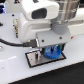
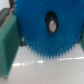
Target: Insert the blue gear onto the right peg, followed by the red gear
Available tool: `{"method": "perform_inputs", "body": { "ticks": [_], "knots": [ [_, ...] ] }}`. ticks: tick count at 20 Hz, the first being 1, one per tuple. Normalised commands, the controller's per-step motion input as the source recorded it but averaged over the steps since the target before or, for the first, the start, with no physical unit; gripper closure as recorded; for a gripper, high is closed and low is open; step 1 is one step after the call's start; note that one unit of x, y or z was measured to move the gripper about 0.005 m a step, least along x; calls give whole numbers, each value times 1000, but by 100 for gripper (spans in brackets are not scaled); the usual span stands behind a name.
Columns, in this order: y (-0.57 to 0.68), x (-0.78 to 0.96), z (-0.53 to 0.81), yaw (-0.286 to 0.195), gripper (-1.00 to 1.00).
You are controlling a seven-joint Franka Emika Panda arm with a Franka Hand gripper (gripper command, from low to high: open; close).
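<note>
Plate [image 1: 34,60], pale grey with dark rim, flat on white table [image 1: 15,70], toward the near side of the exterior view. Toward the exterior view's left of the plate, a thin dark upright pin [image 1: 31,53], bare; whether it counts as the right peg cannot be told from this view alone.

Blue gear [image 1: 51,51], toothed disc, low over the plate's part toward the exterior view's right, directly beneath the gripper [image 1: 50,46]. In the wrist view, same blue gear [image 2: 47,31] filling most of the picture, central bore open, a dark pin-like shape [image 2: 52,23] visible through it; seated on a peg or only hovering above it, cannot tell. Green pad [image 2: 9,42] at one flank of the gear, apparently pressed against its toothed edge.

Gripper closed on the blue gear, by appearance; opposite finger mostly hidden.

Red gear: not seen in either view.

Handling, judged: rigid plastic, light, not fragile; teeth giving the pads some bite, faces smooth and likely slippery. Best taken across the rim at opposite edges, hub and bore left free for the peg. Tilt in the grasp likely to jam the bore on the pin.
</note>
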Motion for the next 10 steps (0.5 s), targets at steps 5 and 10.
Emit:
{"method": "perform_inputs", "body": {
  "ticks": [5,10],
  "knots": [
    [9,-40,-152,0,-100],
    [129,-605,190,0,-100]
  ]
}}
